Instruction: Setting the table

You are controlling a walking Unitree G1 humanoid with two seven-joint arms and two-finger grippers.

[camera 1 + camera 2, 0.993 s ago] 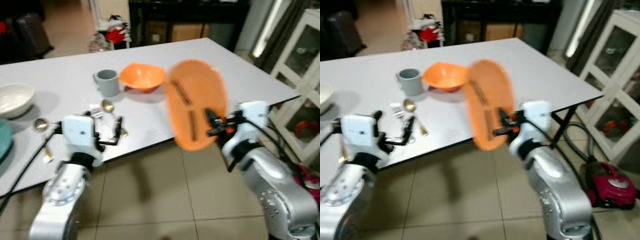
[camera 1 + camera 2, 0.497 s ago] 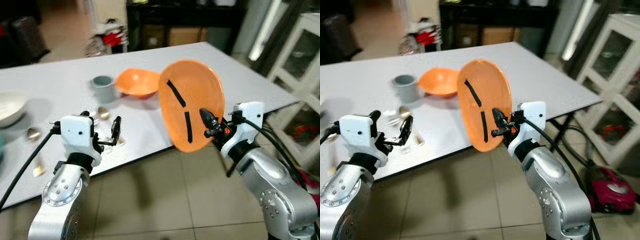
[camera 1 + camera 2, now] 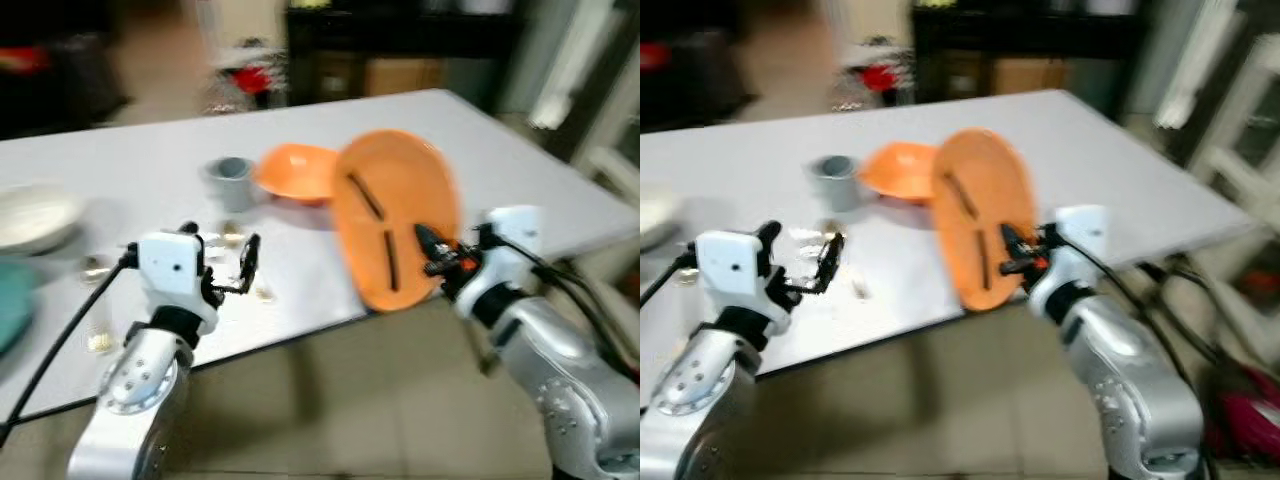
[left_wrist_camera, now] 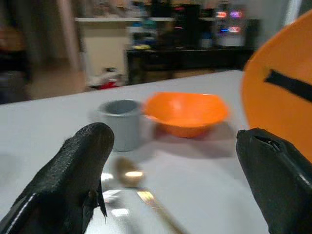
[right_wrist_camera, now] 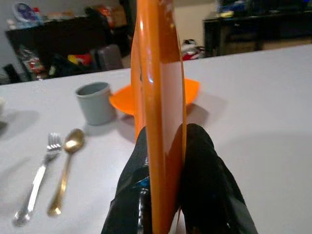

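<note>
I have the orange plate (image 3: 393,220) pinched by its rim in my right gripper (image 5: 163,146), the two black fingers clamped on either face of the edge, so the plate stands nearly upright and sticks up and away from the fingertips, over the near edge of the white table (image 3: 520,150). It looks like a stiff, light, glossy plastic plate, and I judge it slippery: held by one point on the rim with all its width cantilevered above, it could twist or slide between the pads if I swing the arm fast. Two dark strips run across its face. The grip looks seated only a little way in from the lip. Beyond the plate from my right fingers sit the orange bowl (image 5: 195,90) and the grey cup (image 5: 95,101), with a fork (image 5: 36,183) and a gold spoon (image 5: 66,168) lying on the tabletop to one side. My left gripper (image 3: 240,270) is spread wide with nothing in it, hovering low over the table edge; ahead of its fingers lie the same spoon, the cup and the bowl. Farther off to that gripper's outer side is a white bowl (image 3: 35,215). The head views are blurred.
</note>
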